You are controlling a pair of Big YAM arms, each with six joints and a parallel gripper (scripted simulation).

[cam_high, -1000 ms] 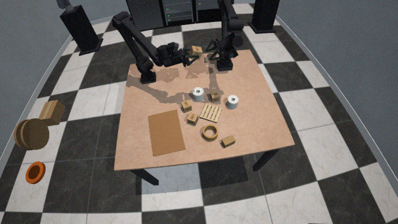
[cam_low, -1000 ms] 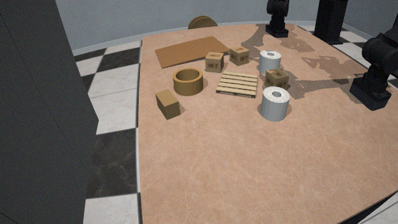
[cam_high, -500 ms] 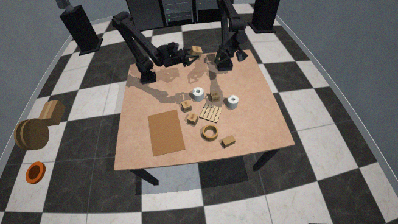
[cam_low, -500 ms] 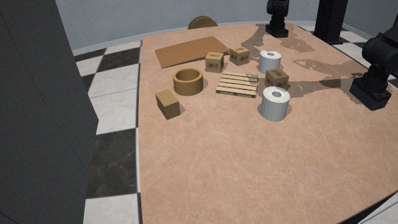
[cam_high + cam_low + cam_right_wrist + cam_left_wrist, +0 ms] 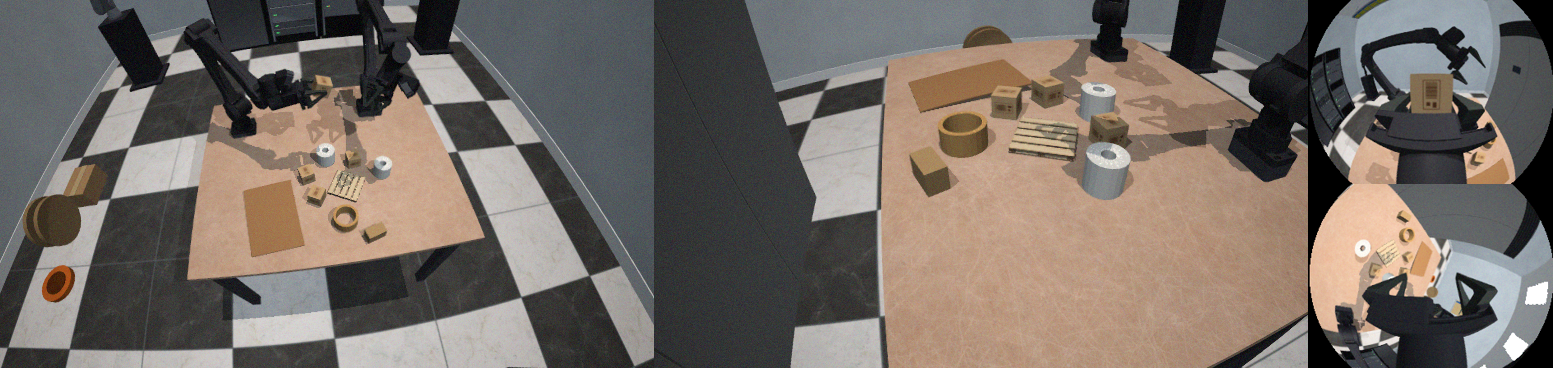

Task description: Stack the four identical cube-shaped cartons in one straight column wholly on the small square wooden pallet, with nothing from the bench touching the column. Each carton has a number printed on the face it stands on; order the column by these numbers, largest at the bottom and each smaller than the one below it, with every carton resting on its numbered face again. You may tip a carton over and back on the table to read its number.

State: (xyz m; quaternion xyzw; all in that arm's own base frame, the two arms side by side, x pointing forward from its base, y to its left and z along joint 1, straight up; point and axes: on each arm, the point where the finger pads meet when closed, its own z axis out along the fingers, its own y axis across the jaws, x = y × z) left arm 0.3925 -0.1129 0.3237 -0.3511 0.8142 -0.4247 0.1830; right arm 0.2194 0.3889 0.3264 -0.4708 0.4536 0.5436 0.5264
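The right pincer (image 5: 324, 92) (image 5: 1431, 91), partly open, is gripping a carton (image 5: 323, 82) (image 5: 1431, 94) near the surface's (image 5: 420, 210) (image 5: 1054, 250) rack-side edge. The left pincer (image 5: 378, 97) (image 5: 1431, 275) (image 5: 1476, 76) is hanging wide open, holding nothing. Three cartons are sitting around the pallet (image 5: 346, 186) (image 5: 1044, 139) (image 5: 1388, 253), away from the corners.

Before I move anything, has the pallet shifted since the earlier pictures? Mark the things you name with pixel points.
No. The pallet (image 5: 346, 186) (image 5: 1044, 141) (image 5: 1388, 253) shows no visible shift in any direction, judged against the brown board (image 5: 272, 217) (image 5: 969, 84) (image 5: 1421, 259) (image 5: 1490, 172).
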